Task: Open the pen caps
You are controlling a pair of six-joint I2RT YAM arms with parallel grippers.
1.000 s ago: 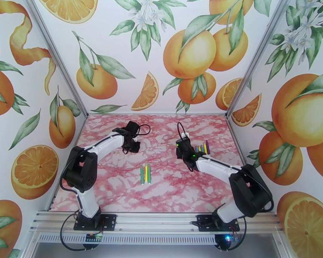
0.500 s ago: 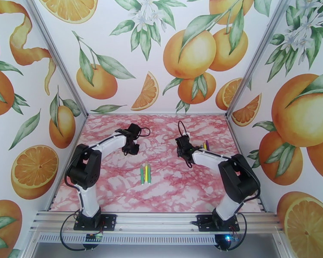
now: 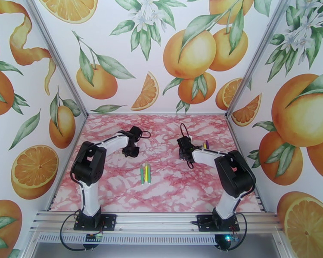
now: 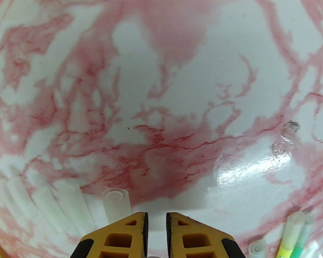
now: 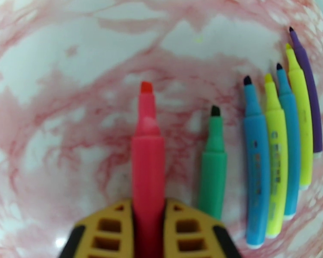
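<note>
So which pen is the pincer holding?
The red marker, uncapped and clamped in the right pincer. The other markers lie loose beside it.

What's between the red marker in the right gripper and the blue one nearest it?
One green marker, uncapped, lying parallel to the red marker and touching neither; the right wrist view shows it.

Dark print runs along the barrels of a blue pen and a yellow pen — too blurred to read, perhaps a brand name.

High rear cam, close down-facing wrist cams
</note>
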